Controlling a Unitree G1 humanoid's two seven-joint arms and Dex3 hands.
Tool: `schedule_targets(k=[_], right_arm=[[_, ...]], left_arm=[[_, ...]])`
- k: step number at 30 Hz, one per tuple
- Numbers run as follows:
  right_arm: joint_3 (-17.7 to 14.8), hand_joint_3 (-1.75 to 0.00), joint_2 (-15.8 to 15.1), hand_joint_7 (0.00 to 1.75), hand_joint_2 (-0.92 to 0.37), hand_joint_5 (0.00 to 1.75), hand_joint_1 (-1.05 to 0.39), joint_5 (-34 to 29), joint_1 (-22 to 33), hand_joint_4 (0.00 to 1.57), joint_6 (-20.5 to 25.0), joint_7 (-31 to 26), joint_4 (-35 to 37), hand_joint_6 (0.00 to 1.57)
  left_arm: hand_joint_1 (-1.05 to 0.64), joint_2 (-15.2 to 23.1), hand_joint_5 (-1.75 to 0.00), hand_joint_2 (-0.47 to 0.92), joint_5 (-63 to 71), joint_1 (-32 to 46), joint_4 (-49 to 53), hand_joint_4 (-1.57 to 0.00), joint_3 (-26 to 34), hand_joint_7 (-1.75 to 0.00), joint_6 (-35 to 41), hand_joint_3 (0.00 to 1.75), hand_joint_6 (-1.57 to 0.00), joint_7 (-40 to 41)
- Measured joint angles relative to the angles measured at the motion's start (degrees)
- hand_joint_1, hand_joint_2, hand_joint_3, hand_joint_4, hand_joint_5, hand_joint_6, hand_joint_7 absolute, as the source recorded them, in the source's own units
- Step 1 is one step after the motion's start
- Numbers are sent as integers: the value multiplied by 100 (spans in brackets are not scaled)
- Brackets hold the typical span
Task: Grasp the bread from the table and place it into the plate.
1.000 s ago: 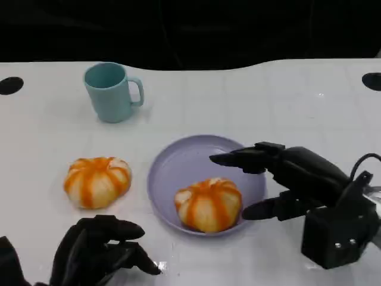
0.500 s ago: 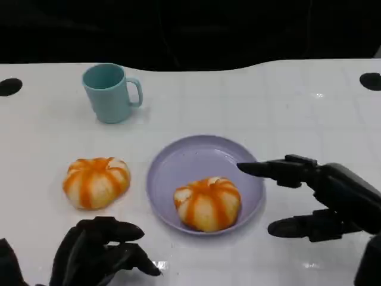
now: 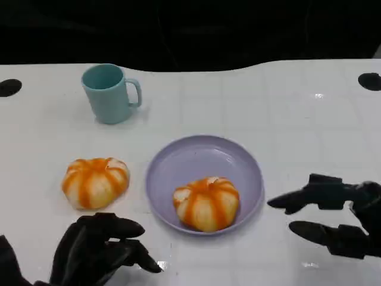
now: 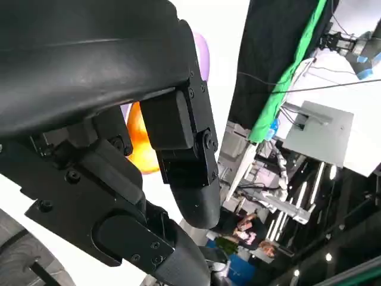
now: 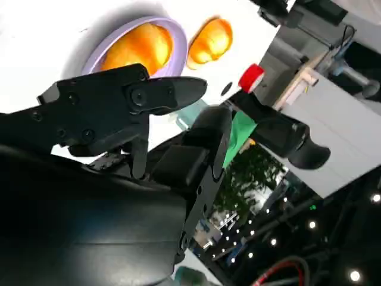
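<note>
One bread (image 3: 206, 202) lies inside plate (image 3: 205, 182), toward near rim; placement judged done for this piece. Second bread (image 3: 95, 182) sits on bench (image 3: 286, 119), just left of plate, not yet handled. Right robot hand (image 3: 333, 214) beside plate's right rim, fingers spread, holding nothing. Left robot hand (image 3: 98, 250) near bench's front edge, fingers curled in, holding nothing, close to second bread. Mug (image 3: 109, 93) well behind; open bench right and rear.
</note>
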Motion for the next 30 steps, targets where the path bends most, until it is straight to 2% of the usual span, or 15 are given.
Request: schedule_targets(k=[5,10,21,30], right_arm=[[-31,-100,142,88,-54,153,-25,-262,-63,77,-497,-180,638,88],[-23,-97,154,102,-52,164,-26,-361,-106,79,-518,-197,800,85],[9,-98,154,107,-50,163,-33,-549,-160,82,-604,-196,1104,85],[36,-98,154,109,-50,162,-32,-547,-266,82,-619,-175,1278,83]], left_arm=[[-93,0,-47,66,5,66,-69,-157,-35,0,16,1,-157,1],[-95,-1,-47,66,16,124,-204,-157,-77,0,14,1,-156,2],[-94,35,-43,67,6,125,-205,-157,-44,0,19,1,-156,2],[-94,60,-41,67,6,21,4,-157,12,0,-19,0,-156,-2]])
